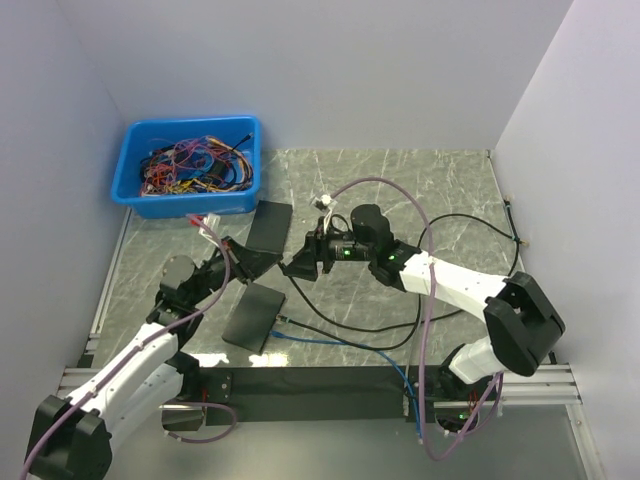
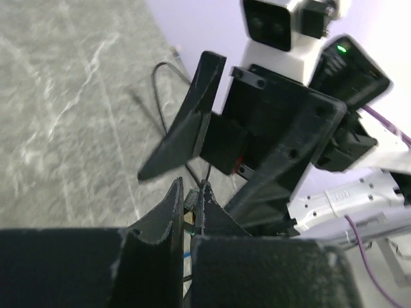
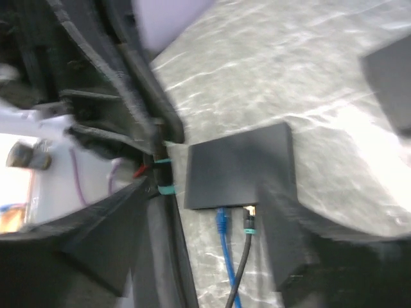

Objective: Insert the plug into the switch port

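My left gripper (image 2: 190,200) is shut on a thin black cable; in the top view this gripper (image 1: 250,263) hovers above the table, left of the right one. My right gripper (image 1: 300,266) is open and empty, facing the left gripper at close range; its black fingers (image 2: 186,122) fill the left wrist view. The switch (image 1: 253,315), a flat black box, lies on the table below. The right wrist view shows the switch (image 3: 237,167) between my open right gripper's fingers (image 3: 202,218), with a blue cable (image 3: 222,224) and a black cable's plug (image 3: 248,221) at its port edge.
A blue bin (image 1: 190,165) of tangled cables stands at the back left. A second flat black box (image 1: 270,224) lies behind the grippers. A black cable (image 1: 450,222) loops over the marble table (image 1: 400,180) on the right. White walls close in on three sides.
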